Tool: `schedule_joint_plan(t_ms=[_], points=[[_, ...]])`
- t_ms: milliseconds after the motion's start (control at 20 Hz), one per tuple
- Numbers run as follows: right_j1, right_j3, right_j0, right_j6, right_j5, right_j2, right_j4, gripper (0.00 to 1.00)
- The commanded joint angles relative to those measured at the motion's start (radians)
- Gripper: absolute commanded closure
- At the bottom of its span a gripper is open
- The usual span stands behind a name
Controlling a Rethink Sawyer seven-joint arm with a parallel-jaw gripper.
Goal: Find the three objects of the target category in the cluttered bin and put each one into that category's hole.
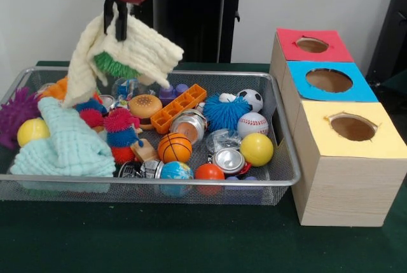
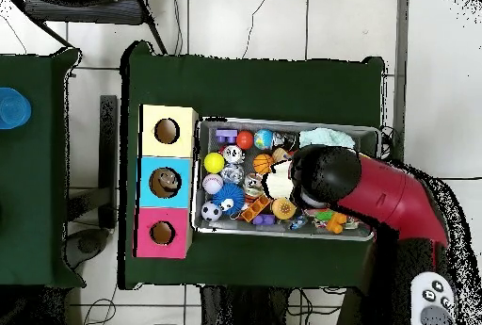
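The wire mesh bin point(image 1: 287, 158) is full of toys; it also shows in the overhead view point(image 2: 282, 121). My gripper point(image 1: 118, 23) hangs above the bin's far left part, shut on a cream cloth point(image 1: 137, 50) that it holds lifted clear of the pile. A green spiky toy point(image 1: 114, 66) shows under the cloth's folds. One clear crinkly bottle point(image 1: 126, 87) lies just below the cloth at the back. Another clear bottle point(image 1: 222, 139) lies right of centre between cans. A third bottle is hidden. In the overhead view the red arm point(image 2: 386, 199) covers the gripper.
Three wooden boxes with holes stand right of the bin: red top point(image 1: 311, 45), blue top point(image 1: 327, 81), yellow top point(image 1: 353, 126). A mint cloth point(image 1: 67, 146) lies front left. Metal cans point(image 1: 189, 126), balls, an orange brick point(image 1: 178, 107) and spiky toys fill the bin.
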Motion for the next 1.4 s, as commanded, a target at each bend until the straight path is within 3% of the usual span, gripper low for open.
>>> schedule_joint_plan(t_ms=[50, 200, 650, 1400], points=[[0.095, -0.099, -0.021, 0.051, -0.030, 0.112, -0.007, 1.00], [0.116, -0.113, -0.024, 0.052, -0.045, 0.117, -0.009, 1.00], [0.220, -0.312, -0.043, 0.017, 0.019, 0.131, -0.024, 1.00], [0.370, -0.446, -0.104, -0.065, 0.041, 0.126, -0.091, 1.00]])
